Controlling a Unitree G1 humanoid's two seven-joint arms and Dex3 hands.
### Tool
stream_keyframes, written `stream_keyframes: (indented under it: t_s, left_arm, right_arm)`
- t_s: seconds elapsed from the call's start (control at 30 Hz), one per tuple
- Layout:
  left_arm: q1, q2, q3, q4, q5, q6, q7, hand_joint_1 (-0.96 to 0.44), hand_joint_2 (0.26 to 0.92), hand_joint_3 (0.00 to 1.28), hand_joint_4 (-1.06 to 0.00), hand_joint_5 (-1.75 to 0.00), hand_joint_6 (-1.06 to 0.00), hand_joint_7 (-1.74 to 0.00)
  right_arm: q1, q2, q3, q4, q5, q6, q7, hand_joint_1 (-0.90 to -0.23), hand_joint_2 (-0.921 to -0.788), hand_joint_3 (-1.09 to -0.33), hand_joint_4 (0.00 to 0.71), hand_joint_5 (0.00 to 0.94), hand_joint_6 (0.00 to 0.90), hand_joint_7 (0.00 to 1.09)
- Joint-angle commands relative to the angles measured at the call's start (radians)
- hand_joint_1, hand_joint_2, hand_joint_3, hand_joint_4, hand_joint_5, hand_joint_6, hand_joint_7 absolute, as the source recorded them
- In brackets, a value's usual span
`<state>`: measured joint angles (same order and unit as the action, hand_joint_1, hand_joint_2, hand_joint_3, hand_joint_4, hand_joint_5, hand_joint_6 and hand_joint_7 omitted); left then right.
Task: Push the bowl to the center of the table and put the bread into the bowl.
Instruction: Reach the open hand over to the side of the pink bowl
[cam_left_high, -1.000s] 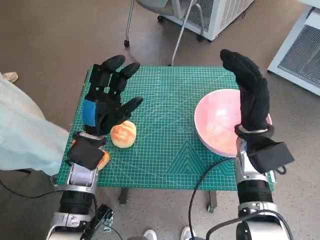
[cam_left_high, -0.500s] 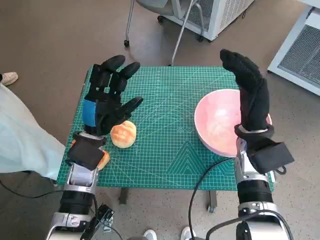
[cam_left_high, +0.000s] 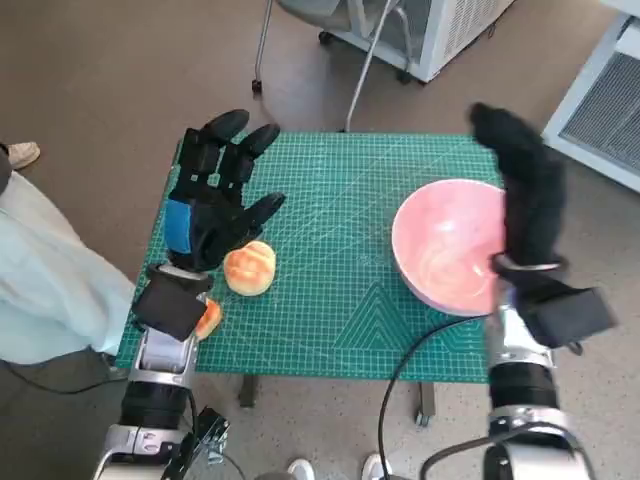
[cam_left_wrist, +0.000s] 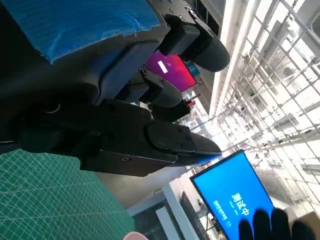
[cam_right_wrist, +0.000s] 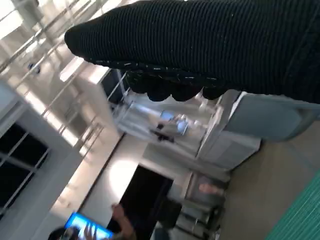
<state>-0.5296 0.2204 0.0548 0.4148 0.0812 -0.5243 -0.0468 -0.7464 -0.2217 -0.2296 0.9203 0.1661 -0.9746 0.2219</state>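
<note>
The pink bowl (cam_left_high: 452, 245) sits toward the right edge of the green cutting mat (cam_left_high: 340, 200), off its center, so the push comes first. My right hand (cam_left_high: 527, 195) is raised high above the bowl's right rim, fingers straight and together like a paddle, holding nothing. I judge the best move is to lay that flat palm low against the bowl's outer wall and slide it steadily toward the mat's middle, pressing low so it does not tip or spin.

My left hand (cam_left_high: 215, 195) hovers spread and empty over the mat's left side, just above the bread (cam_left_high: 248, 268), which lies near the mat's left edge. A second orange-brown piece (cam_left_high: 208, 318) peeks from under my left forearm; I cannot tell what it is. My glove does not touch the bowl, and neither wrist view shows the bowl or the bread clearly.
</note>
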Motion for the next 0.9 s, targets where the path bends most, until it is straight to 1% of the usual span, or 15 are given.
stream_keyframes:
  t_s: [0.03, 0.1, 0.2, 0.33, 0.37, 0.43, 0.47, 0.53, 0.6, 0.63, 0.7, 0.73, 0.83, 0.9]
  left_arm:
    - [0.013, -0.003, 0.0, 0.007, 0.002, -0.021, 0.007, -0.09, 0.921, 0.1, -0.2, -0.69, -0.14, -0.89]
    - [0.013, -0.003, 0.0, 0.01, 0.005, -0.023, 0.01, -0.1, 0.921, 0.1, -0.2, -0.69, -0.14, -0.89]
    - [0.013, -0.002, 0.001, 0.018, 0.007, -0.026, 0.014, -0.1, 0.921, 0.1, -0.2, -0.69, -0.14, -0.89]
    - [0.01, -0.001, 0.0, 0.027, 0.005, -0.03, 0.014, -0.1, 0.921, 0.1, -0.2, -0.69, -0.14, -0.89]
    - [0.009, -0.001, 0.0, 0.029, 0.004, -0.03, 0.013, -0.1, 0.921, 0.1, -0.2, -0.69, -0.14, -0.89]
    - [0.008, -0.001, 0.001, 0.031, 0.003, -0.03, 0.013, -0.1, 0.921, 0.1, -0.2, -0.69, -0.14, -0.89]
    - [0.006, -0.001, 0.001, 0.033, 0.002, -0.03, 0.012, -0.1, 0.921, 0.1, -0.2, -0.69, -0.14, -0.89]
    - [0.003, -0.001, 0.001, 0.037, 0.0, -0.03, 0.011, -0.09, 0.921, 0.1, -0.2, -0.69, -0.14, -0.89]
    - [0.001, -0.002, 0.0, 0.039, -0.001, -0.029, 0.01, -0.09, 0.921, 0.1, -0.2, -0.68, -0.14, -0.89]
    - [0.001, -0.002, 0.0, 0.039, -0.001, -0.028, 0.01, -0.09, 0.921, 0.1, -0.2, -0.68, -0.14, -0.89]
    - [0.0, -0.003, -0.001, 0.038, 0.002, -0.026, 0.011, -0.09, 0.921, 0.1, -0.2, -0.68, -0.14, -0.89]
    - [0.001, -0.002, -0.001, 0.036, 0.003, -0.025, 0.011, -0.09, 0.921, 0.1, -0.21, -0.68, -0.14, -0.89]
    - [0.002, 0.0, -0.001, 0.033, 0.003, -0.023, 0.01, -0.09, 0.921, 0.1, -0.21, -0.68, -0.14, -0.88]
    - [0.003, 0.001, -0.002, 0.028, 0.003, -0.019, 0.008, -0.09, 0.921, 0.1, -0.21, -0.68, -0.14, -0.88]
  right_arm:
    - [0.043, -0.049, -0.061, 0.114, 0.035, -0.021, 0.001, -0.447, -0.921, -0.626, 0.434, 0.005, 0.22, 0.67]
    - [0.048, -0.059, -0.081, 0.146, 0.042, -0.026, -0.004, -0.438, -0.921, -0.626, 0.435, 0.005, 0.226, 0.66]
    - [0.058, -0.073, -0.109, 0.202, 0.044, -0.017, -0.034, -0.412, -0.921, -0.637, 0.433, 0.003, 0.226, 0.64]
    - [0.072, -0.07, -0.14, 0.251, 0.054, 0.014, -0.065, -0.369, -0.921, -0.661, 0.42, 0.0, 0.215, 0.64]
    - [0.075, -0.068, -0.146, 0.258, 0.056, 0.021, -0.069, -0.361, -0.917, -0.674, 0.418, 0.0, 0.211, 0.64]
    - [0.082, -0.065, -0.155, 0.269, 0.058, 0.039, -0.08, -0.335, -0.898, -0.726, 0.413, 0.0, 0.194, 0.66]
    - [0.087, -0.063, -0.158, 0.277, 0.059, 0.053, -0.086, -0.331, -0.893, -0.738, 0.412, 0.0, 0.191, 0.67]
    - [0.094, -0.06, -0.162, 0.289, 0.057, 0.078, -0.099, -0.328, -0.877, -0.765, 0.403, 0.0, 0.181, 0.68]
    - [0.1, -0.059, -0.162, 0.3, 0.05, 0.1, -0.116, -0.333, -0.879, -0.755, 0.398, 0.0, 0.18, 0.68]
    - [0.103, -0.059, -0.162, 0.304, 0.045, 0.109, -0.125, -0.337, -0.893, -0.724, 0.392, 0.001, 0.183, 0.67]
    - [0.106, -0.056, -0.161, 0.318, 0.038, 0.138, -0.147, -0.347, -0.906, -0.688, 0.383, 0.001, 0.188, 0.65]
    - [0.106, -0.051, -0.163, 0.325, 0.041, 0.155, -0.151, -0.352, -0.911, -0.671, 0.38, 0.001, 0.191, 0.65]
    - [0.103, -0.039, -0.171, 0.339, 0.052, 0.19, -0.152, -0.358, -0.917, -0.639, 0.375, 0.0, 0.205, 0.61]
    - [0.096, -0.026, -0.183, 0.351, 0.065, 0.217, -0.147, -0.363, -0.919, -0.622, 0.373, 0.0, 0.218, 0.58]
